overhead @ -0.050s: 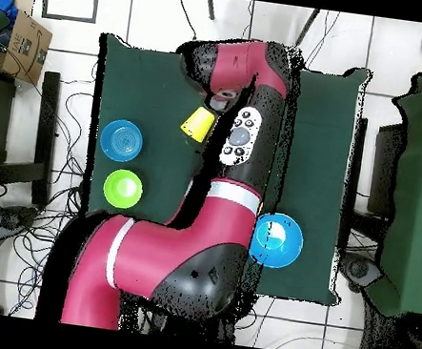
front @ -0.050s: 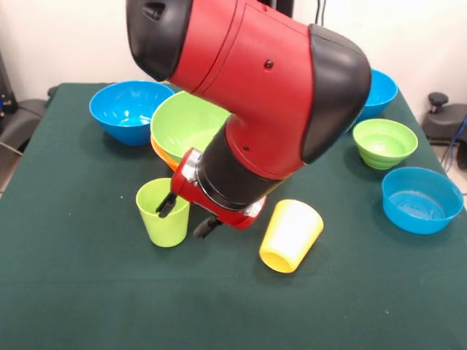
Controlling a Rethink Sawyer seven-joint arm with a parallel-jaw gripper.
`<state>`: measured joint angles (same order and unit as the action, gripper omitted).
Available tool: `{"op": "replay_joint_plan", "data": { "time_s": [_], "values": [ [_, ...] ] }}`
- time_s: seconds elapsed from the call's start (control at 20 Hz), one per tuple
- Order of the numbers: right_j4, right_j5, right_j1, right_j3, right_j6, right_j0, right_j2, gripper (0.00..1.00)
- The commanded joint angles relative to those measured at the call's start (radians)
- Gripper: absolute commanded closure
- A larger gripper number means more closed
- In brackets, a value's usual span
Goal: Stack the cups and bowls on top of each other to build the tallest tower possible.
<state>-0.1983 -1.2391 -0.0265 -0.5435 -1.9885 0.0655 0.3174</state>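
We note the end effector (front @ -0.050s: 187, 216), fingers apart astride the upright lime green cup (front @ -0.050s: 163, 213)'s rim on the worktop (front @ -0.050s: 73, 292); only lime bowl (front @ -0.050s: 186, 124) nested in orange bowl (front @ -0.050s: 160, 152), the rest unstacked.

The gripper (front @ -0.050s: 188, 216) has bare table (front @ -0.050s: 87, 292) from 5 to 7 o'clock. A lime cup (front @ -0.050s: 163, 214) touches it; a fallen yellow cup (front @ -0.050s: 291, 235) blocks 3 o'clock.

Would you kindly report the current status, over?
Pincer open, straddling lime green cup rim. Cup upright, ungripped. Yellow cup lies tipped alongside; large lime bowl nested in orange behind.
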Motion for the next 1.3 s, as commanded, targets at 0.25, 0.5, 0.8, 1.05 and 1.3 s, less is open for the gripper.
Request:
{"op": "replay_joint_plan", "data": {
  "time_s": [0.25,0.5,0.8,1.05,1.3],
  "values": [
    [-0.061,0.071,0.014,-0.199,0.268,0.056,-0.092,0.0],
    [-0.064,0.028,0.024,-0.198,0.276,0.061,-0.092,0.0],
    [-0.064,0.003,0.017,-0.227,0.266,0.064,-0.088,0.0],
    [-0.05,-0.004,0.006,-0.25,0.247,0.067,-0.095,0.0],
    [-0.039,-0.019,-0.001,-0.253,0.237,0.068,-0.104,0.0]
  ]
}}
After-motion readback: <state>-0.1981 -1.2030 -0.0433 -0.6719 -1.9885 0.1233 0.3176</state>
